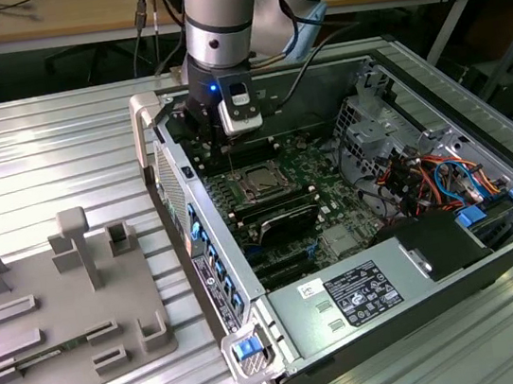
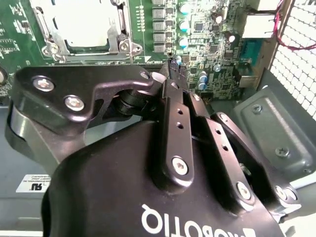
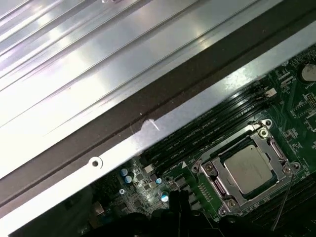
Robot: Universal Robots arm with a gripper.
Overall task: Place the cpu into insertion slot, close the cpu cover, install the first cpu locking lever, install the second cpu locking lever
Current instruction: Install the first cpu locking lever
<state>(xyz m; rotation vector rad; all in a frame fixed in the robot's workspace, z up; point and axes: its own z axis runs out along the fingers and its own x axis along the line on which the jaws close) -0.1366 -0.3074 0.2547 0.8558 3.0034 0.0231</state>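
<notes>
The cpu (image 3: 247,169) lies in the insertion slot (image 1: 260,183) on the green motherboard, its silver-grey top facing up. The cpu cover (image 3: 215,182), a silvery frame, lies flat around the chip; in the second wrist view the cpu cover (image 2: 49,34) rings the cpu (image 2: 84,22). A thin metal lever (image 3: 283,206) sticks out beside the socket. My gripper (image 2: 173,63) hovers over the board's small capacitors, a short way from the socket, fingers shut with nothing between them. In the exterior view the gripper (image 1: 200,143) hangs at the case's far corner on the exterior view's left.
The open computer case (image 1: 241,151) has a metal side wall (image 3: 163,123) close to the gripper. Long black memory slots (image 3: 207,131) run beside the socket. A cable bundle (image 1: 437,181) and power supply (image 1: 357,297) fill the exterior view's right. A grey parts fixture (image 1: 53,306) sits outside.
</notes>
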